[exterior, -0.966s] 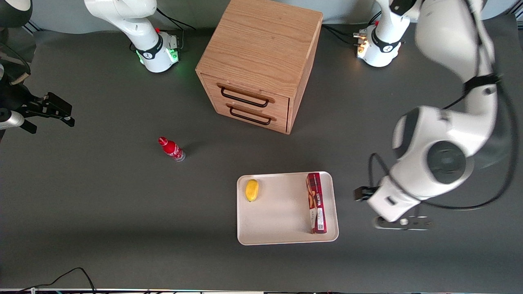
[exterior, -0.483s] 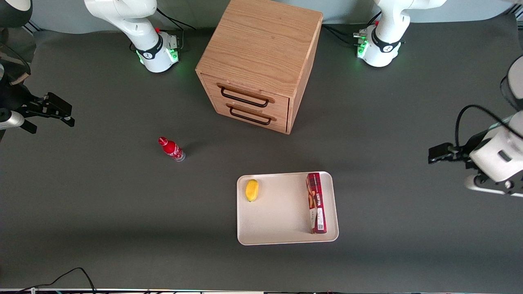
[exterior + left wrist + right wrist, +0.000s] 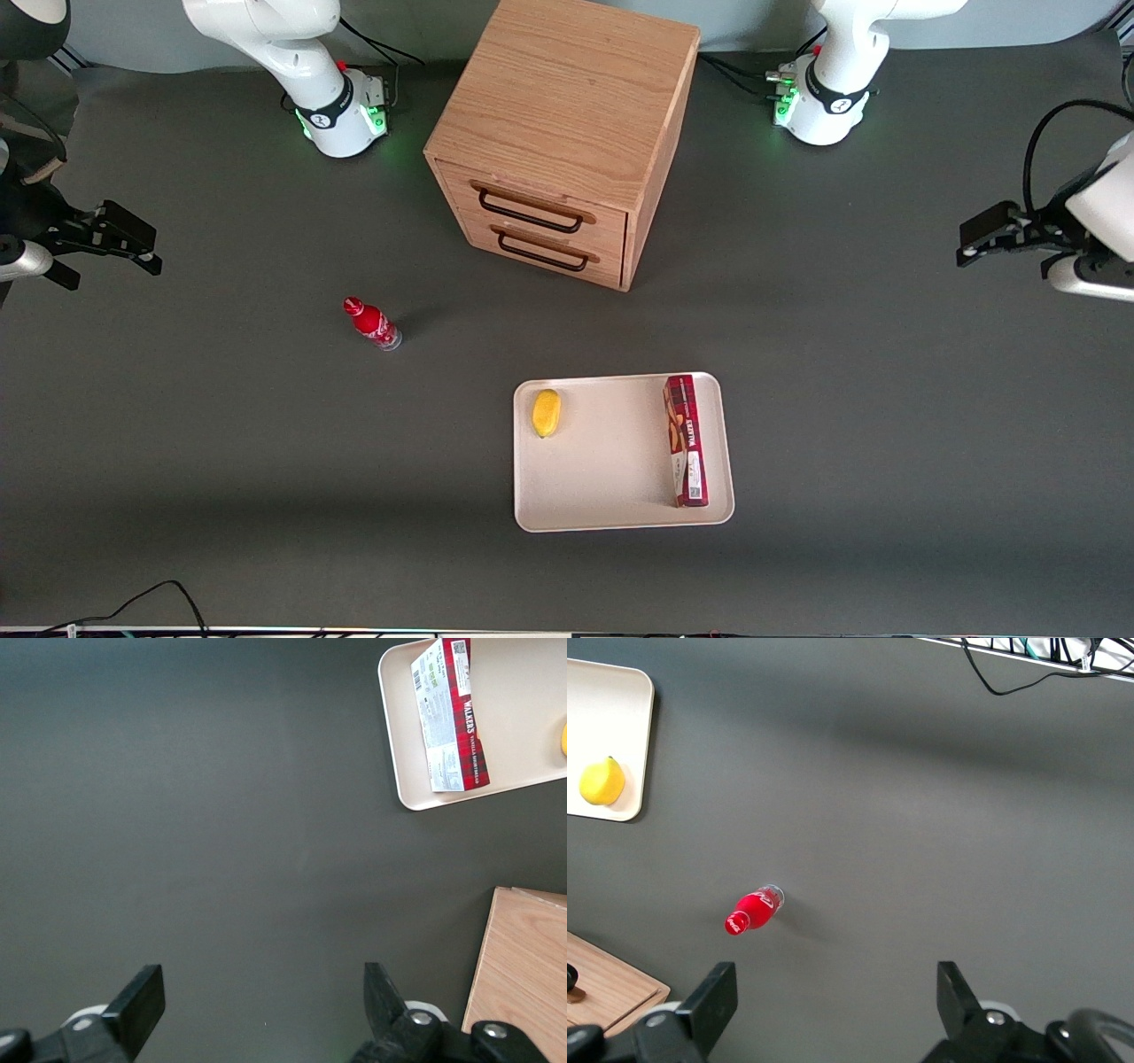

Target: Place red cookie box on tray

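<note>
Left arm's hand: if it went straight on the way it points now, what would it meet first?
The hand, open and empty, points at the bare dark tabletop, so it would likely meet that first. The tray with the red cookie box lies off to the side of that line.

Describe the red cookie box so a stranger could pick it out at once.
Find the wooden drawer cabinet; in front of it lies a cream tray. The red cookie box lies along the tray's edge toward the working arm, whose open gripper hangs far off. Unlike the lemon, it is long and narrow.
</note>
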### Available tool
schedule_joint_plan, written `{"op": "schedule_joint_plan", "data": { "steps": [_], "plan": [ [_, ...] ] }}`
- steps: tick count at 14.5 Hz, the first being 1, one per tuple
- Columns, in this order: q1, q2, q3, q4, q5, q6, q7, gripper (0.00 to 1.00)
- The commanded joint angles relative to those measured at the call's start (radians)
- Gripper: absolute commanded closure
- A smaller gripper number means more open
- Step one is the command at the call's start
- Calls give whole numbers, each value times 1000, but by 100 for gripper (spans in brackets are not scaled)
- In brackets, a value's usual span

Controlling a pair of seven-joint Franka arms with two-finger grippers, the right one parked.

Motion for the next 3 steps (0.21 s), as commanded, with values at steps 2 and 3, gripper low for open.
{"op": "schedule_joint_plan", "data": {
  "steps": [2, 3],
  "plan": [
    [-5, -31, -5, -33, 14, 3, 34, 0],
    [-5, -31, -5, -33, 23, 2, 29, 0]
  ]
}}
